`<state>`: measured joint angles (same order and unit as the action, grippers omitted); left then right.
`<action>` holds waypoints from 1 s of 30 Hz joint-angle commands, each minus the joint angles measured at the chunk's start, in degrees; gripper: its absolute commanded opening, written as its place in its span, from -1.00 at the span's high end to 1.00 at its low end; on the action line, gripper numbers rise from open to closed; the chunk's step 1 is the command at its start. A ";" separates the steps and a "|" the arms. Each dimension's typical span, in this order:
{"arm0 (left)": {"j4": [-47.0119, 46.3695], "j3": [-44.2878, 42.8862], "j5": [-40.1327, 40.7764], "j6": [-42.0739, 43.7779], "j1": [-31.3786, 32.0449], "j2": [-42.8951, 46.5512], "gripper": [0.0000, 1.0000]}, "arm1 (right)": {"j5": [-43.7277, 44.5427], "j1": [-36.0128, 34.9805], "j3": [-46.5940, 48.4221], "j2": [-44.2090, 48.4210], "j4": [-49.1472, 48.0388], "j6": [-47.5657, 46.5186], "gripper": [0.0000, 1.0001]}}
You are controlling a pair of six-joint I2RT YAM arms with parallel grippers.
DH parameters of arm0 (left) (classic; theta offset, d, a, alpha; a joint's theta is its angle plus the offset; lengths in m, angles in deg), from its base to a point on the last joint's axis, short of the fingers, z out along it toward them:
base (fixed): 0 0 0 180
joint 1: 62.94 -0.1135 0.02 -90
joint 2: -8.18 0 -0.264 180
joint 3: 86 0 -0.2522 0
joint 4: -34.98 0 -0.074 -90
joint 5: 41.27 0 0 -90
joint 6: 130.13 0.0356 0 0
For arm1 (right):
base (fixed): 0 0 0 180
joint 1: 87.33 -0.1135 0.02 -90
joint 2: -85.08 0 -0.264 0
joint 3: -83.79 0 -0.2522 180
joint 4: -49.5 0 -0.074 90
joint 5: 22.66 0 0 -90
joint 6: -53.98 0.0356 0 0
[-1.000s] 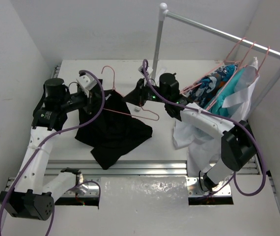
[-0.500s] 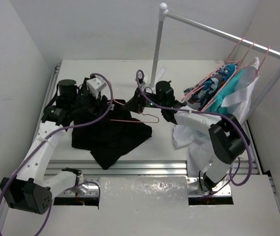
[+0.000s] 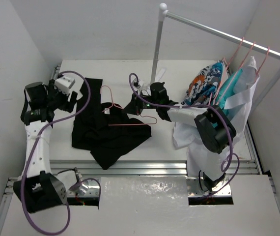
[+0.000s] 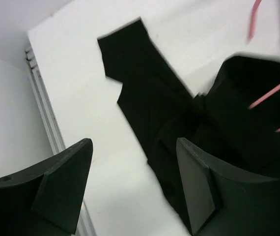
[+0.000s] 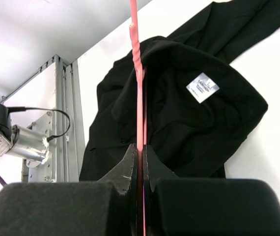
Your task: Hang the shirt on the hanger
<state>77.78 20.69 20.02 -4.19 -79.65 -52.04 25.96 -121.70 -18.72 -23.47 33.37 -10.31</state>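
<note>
The right arm stretches low across the counter (image 3: 189,73), its gripper (image 3: 130,107) clamped on the hanger (image 3: 129,124), which rests over the shirt (image 3: 108,132) at centre-left. The left arm is bent back at the left edge, its gripper (image 4: 132,143) open and empty.

The white-and-black left arm (image 3: 33,147) rises along the frame's left edge, its black two-finger left gripper (image 4: 134,147) spread wide (nothing between the fingers). The right arm (image 3: 189,115) reaches toward centre, its right gripper (image 5: 140,155) pinched on a thin pink hanger (image 5: 136,49).
</note>
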 commanded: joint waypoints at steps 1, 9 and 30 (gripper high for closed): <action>-1.95 5.91 -9.15 13.61 -1.40 -3.58 -0.34 | -2.47 0.44 3.60 -0.26 -3.24 -0.75 1.00; -12.15 19.38 -19.55 24.88 0.36 -5.77 -0.50 | -3.35 0.62 1.93 0.18 -4.74 -1.11 1.00; -26.78 19.38 -23.14 20.74 8.36 -19.58 0.18 | -7.04 0.62 1.32 0.80 -6.59 -2.60 1.00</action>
<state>50.94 41.67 2.80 15.48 -72.59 -73.68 20.95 -121.17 -17.83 -24.17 30.59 -11.01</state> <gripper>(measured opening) 0.431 0.009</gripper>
